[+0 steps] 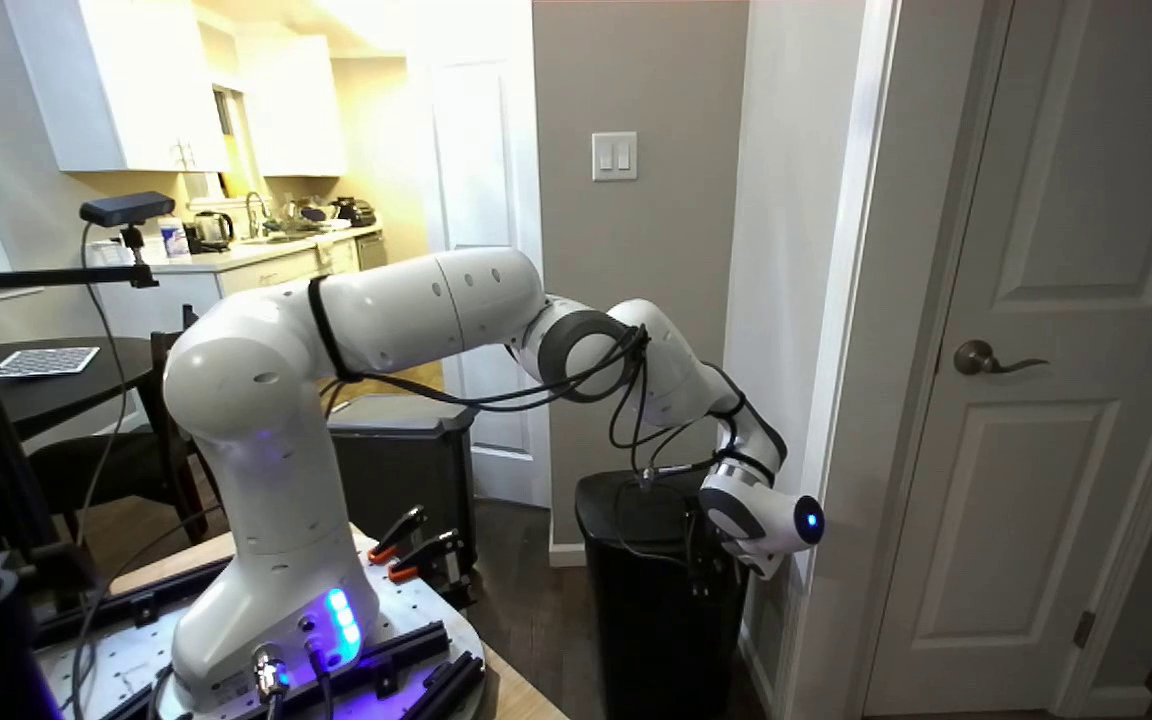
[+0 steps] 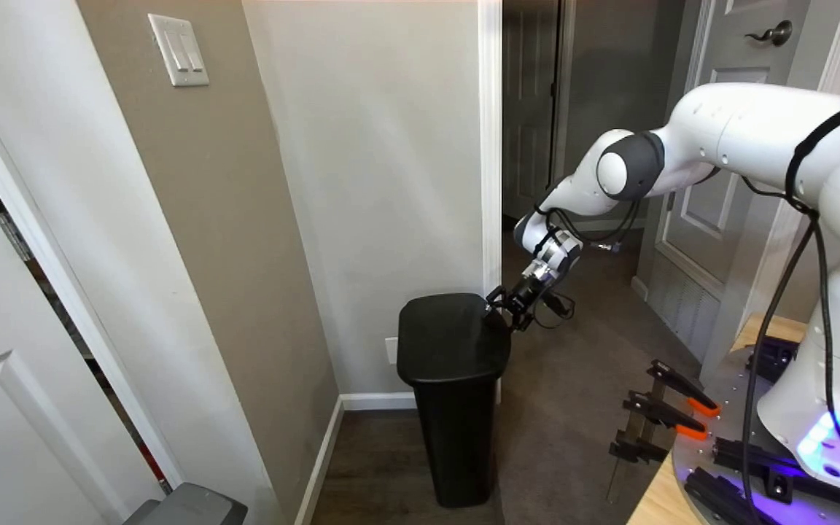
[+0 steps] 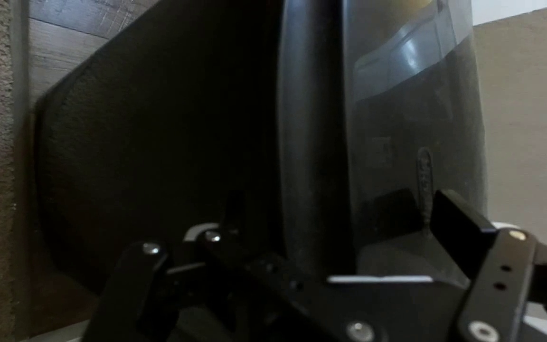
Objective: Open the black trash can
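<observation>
Jaws gaped wide by the trash can (image 2: 456, 445); its lid (image 2: 451, 337) (probably light, slick) likely suited a right-edge grip.

The arm (image 1: 426, 310) is glossy white, smooth and rounded, dotted with small round recesses (image 1: 266, 377). Partway along, a dark grey band (image 2: 646, 162) borders a white disc (image 2: 612, 173). Black straps (image 1: 328, 330) bind looping black cables (image 1: 496, 403) to it. Pale blue lights (image 1: 344, 618) glow on the base (image 1: 266, 610), and a blue spot (image 1: 812, 520) shines on the dark end cap (image 1: 803, 506). The fingers (image 3: 463, 232) are black, with perforated links (image 3: 492, 299) and silvery screws (image 3: 151, 248).
</observation>
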You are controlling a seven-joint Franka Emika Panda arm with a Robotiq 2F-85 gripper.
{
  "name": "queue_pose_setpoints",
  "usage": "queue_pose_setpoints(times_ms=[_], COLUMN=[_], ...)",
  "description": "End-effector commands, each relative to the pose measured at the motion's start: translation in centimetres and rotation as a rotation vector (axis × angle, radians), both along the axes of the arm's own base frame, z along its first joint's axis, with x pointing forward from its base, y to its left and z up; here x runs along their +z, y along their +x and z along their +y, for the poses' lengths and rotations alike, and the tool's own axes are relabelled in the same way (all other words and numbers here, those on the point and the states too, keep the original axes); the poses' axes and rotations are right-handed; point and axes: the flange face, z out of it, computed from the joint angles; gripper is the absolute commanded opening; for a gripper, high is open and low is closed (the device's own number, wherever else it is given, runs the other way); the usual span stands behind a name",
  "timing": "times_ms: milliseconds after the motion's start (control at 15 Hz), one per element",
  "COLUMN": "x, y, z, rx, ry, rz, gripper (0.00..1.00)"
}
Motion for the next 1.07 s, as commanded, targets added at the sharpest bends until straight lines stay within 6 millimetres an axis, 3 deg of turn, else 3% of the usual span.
queue_pose_setpoints(times_ms=[0,533,1000], x=[1.5,5.6,7.7], y=[0.0,0.3,0.4], z=[-0.6,-1.1,-0.5], rx=[-0.017,-0.009,0.016], ry=[0.009,-0.015,0.015], rz=[-0.006,-0.058,-0.064], gripper=[1.00,1.00,1.00])
